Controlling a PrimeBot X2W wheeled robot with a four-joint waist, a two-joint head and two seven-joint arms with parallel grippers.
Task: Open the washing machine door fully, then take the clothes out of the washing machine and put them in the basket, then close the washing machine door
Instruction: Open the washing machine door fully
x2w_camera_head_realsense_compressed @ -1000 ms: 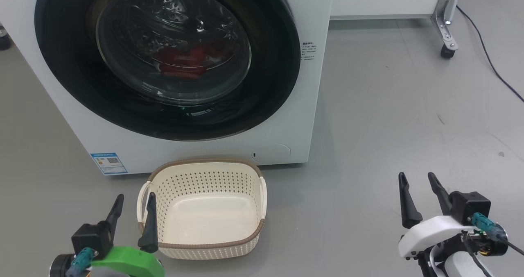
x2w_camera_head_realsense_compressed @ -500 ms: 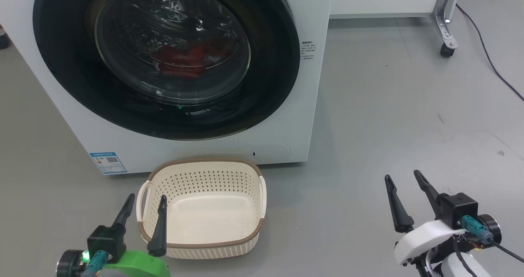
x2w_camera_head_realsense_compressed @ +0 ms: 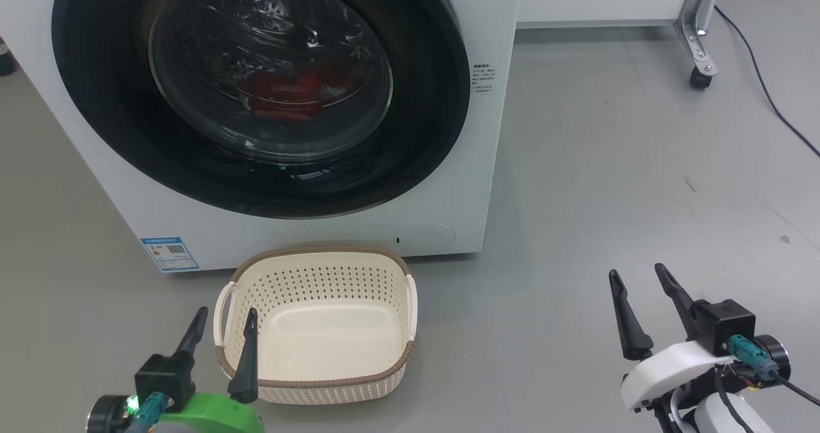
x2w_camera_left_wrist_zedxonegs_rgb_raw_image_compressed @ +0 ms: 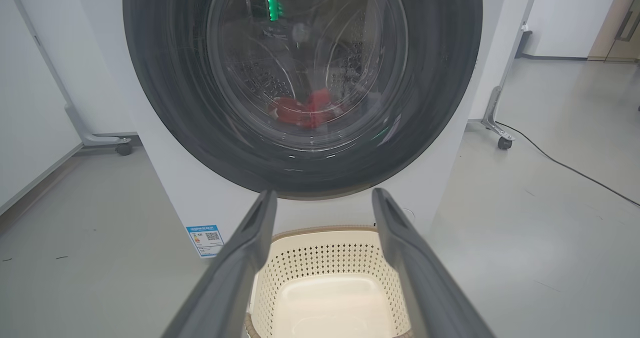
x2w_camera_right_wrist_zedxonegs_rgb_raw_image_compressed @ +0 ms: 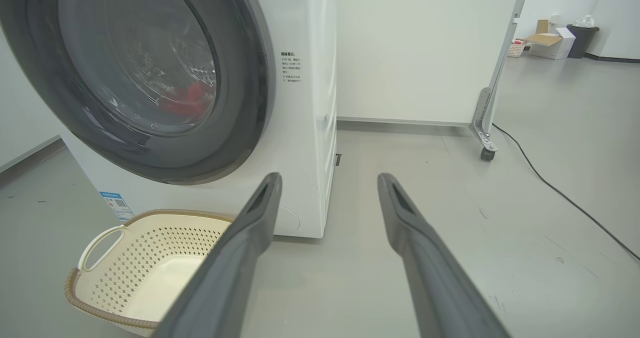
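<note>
Straight ahead and above the empty, spread left gripper (x2w_camera_head_realsense_compressed: 227, 311) stands the closed washing machine door (x2w_camera_head_realsense_compressed: 435, 100), clothes (x2w_camera_head_realsense_compressed: 288, 97) visible through it; the right gripper (x2w_camera_head_realsense_compressed: 637, 270), equally spread and empty, sits farther off to its right.

We hold both arms low, jaws spread and empty.
Our left jaws sit at the lower left of the head view, the left fingers (x2w_camera_head_realsense_compressed: 246, 356) rising from a green wrist shell (x2w_camera_head_realsense_compressed: 205, 414) and tilted slightly right, wide apart and gripping nothing. Our right jaws sit at the lower right, the right fingers (x2w_camera_head_realsense_compressed: 624, 324) leaning up and left from a white wrist shell (x2w_camera_head_realsense_compressed: 672, 362), parted just as wide.
</note>
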